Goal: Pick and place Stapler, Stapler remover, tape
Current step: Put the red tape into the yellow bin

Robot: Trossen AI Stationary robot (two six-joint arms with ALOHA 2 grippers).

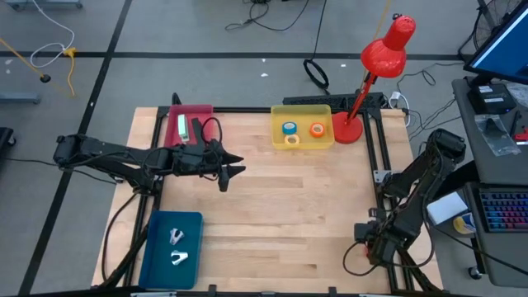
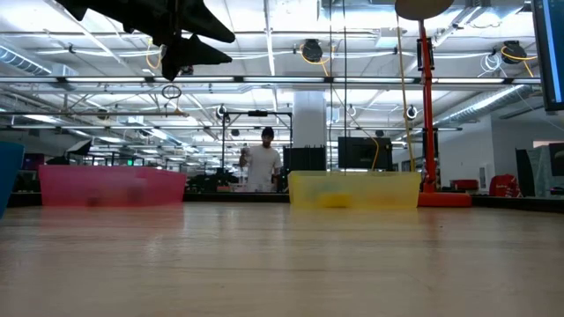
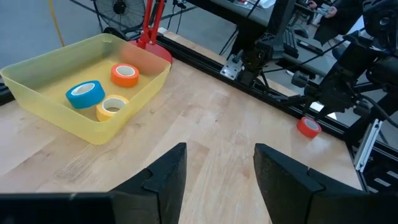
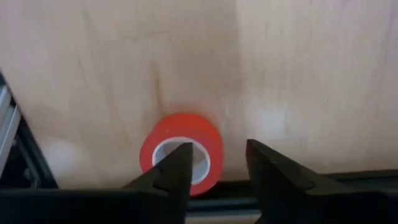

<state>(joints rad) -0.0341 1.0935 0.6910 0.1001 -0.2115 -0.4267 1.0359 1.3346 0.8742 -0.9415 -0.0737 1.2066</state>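
Red tape point(image 4: 181, 154) lies under right claw point(image 4: 219, 163)'s tips

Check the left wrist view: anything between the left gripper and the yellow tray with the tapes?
Nothing: in the left wrist view only bare wooden table lies between the open left gripper and the yellow tray. The high view agrees.

Light wood tabletop point(image 1: 272, 206), grey floor point(image 1: 198, 33) with cables, red desk lamp point(image 1: 375, 70) at far edge; bright ceiling lights point(image 2: 264, 53), person point(image 2: 263, 163) standing behind.
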